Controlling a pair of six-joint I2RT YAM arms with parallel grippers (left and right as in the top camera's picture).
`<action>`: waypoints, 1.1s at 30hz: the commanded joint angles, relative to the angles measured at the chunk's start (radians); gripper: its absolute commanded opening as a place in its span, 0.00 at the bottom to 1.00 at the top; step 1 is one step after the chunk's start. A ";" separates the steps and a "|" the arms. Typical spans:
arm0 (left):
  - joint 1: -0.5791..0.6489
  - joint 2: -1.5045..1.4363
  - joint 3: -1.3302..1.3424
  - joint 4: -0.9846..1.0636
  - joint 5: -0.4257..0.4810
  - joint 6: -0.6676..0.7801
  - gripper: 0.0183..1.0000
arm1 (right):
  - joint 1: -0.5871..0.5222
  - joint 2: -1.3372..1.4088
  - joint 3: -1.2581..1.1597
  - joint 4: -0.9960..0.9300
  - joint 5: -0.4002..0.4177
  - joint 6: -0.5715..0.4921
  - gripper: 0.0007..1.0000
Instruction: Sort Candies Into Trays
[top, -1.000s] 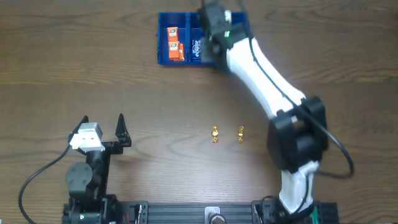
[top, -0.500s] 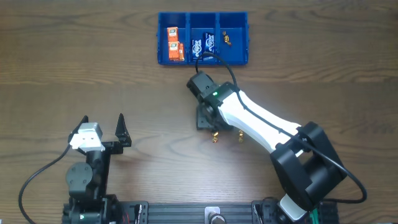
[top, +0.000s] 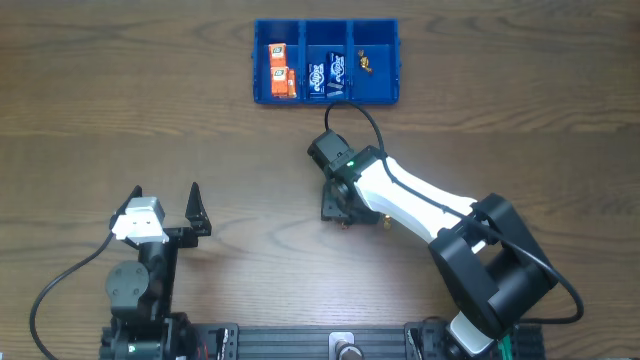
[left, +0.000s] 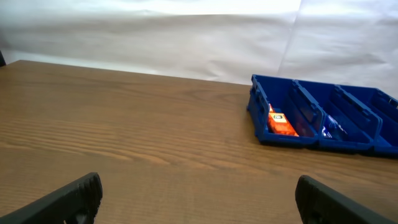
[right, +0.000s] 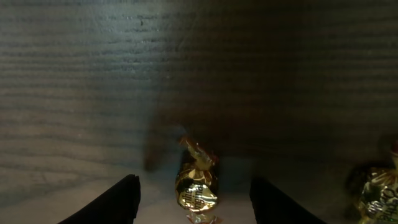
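Your left black two-finger gripper sits wide open near its base, holding nothing. Your right gripper hangs low over the brown wooden table, fingers spread and empty. The gold foil-wrapped candy lies between them, clear of both. A second gold candy lies near it.

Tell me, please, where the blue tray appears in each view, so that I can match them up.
Top view: the tray sits at the top centre, far from the arm bases.
Left wrist view: the tray lies ahead of the left gripper, farther across the table, cut by the picture's edge.
Right wrist view: not in it.
Shared landmark: the orange candies in the tray's end compartment, in the top and left wrist views.
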 joint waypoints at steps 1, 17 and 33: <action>0.002 -0.006 -0.015 -0.042 0.006 0.011 1.00 | 0.016 0.022 -0.006 0.006 0.045 0.038 0.53; 0.002 -0.006 -0.015 -0.042 0.006 0.011 1.00 | 0.022 0.046 -0.005 0.009 0.044 0.038 0.14; 0.002 -0.006 -0.015 -0.042 0.006 0.011 1.00 | -0.264 0.082 0.668 -0.232 0.225 -0.304 0.13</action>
